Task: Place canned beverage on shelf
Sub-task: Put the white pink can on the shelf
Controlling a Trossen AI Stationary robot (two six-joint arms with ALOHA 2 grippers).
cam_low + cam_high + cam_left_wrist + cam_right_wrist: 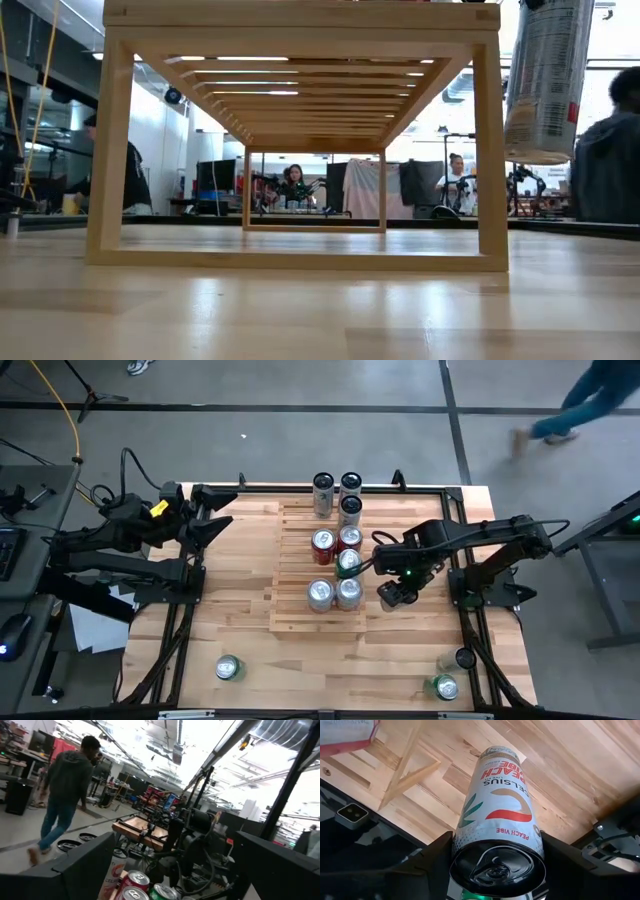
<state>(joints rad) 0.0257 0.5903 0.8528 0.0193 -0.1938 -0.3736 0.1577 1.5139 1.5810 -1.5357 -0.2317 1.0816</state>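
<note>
A white canned beverage [497, 805] with peach lettering hangs in my right gripper [497, 862], which is shut on it just right of the shelf's near right corner [395, 595]. In the low view the can [545, 85] hangs well above the tabletop. The shelf [295, 575] is a pale slatted rack at the table's middle, and several cans stand upright on it [335, 545]. My left gripper [222, 525] waits open at the table's left side, raised and pointing toward the shelf. My right gripper pinches the can's side wall just below its top rim [462, 845], one finger on each side. The fingers come from above, pointing steeply down. The can hangs below them, lid up and slightly tilted, its bottom [540, 150] clear of the table.
Two green cans stand loose on the tabletop, one near the front left [228, 667] and one at the front right [445, 686], with a dark can [463, 658] close by. Black frame rails [180, 630] run along both table sides. People move about in the room beyond.
</note>
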